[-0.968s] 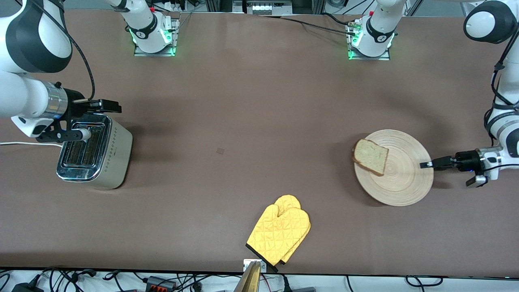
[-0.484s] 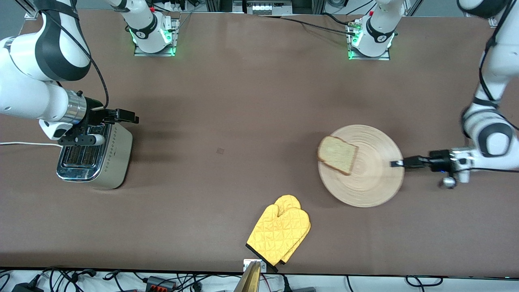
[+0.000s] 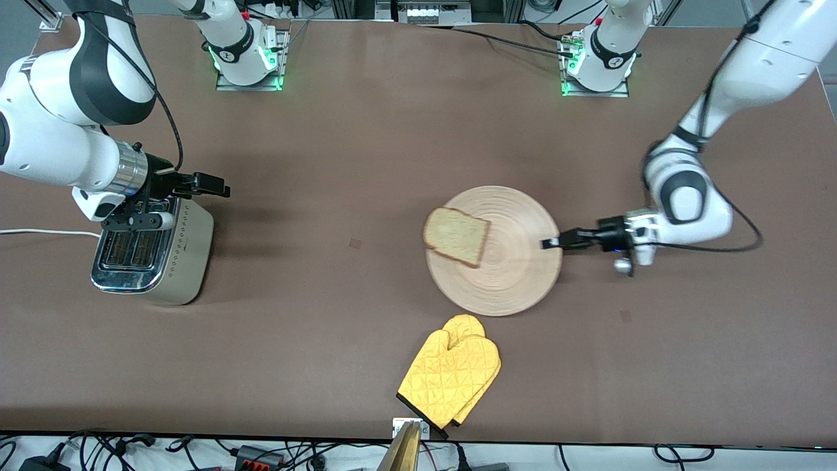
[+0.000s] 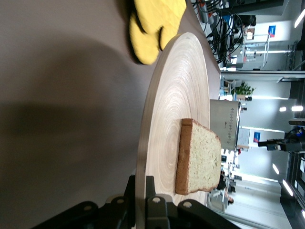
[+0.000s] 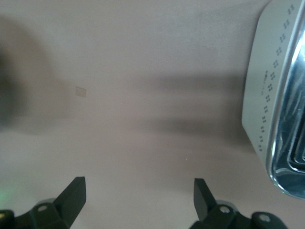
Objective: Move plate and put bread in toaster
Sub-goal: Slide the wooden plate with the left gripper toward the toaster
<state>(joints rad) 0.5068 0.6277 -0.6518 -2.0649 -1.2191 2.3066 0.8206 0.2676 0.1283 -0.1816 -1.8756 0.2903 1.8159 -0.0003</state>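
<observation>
No legible text, label, brand or number appears on any object; the toaster [image 3: 171,256] side marking is unreadable.

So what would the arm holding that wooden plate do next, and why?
Probably slide the plate a bit closer to the toaster. The left gripper grips its rim, the bread lies on it, and bare table separates it from the right gripper, which hovers open beside the toaster.
</observation>
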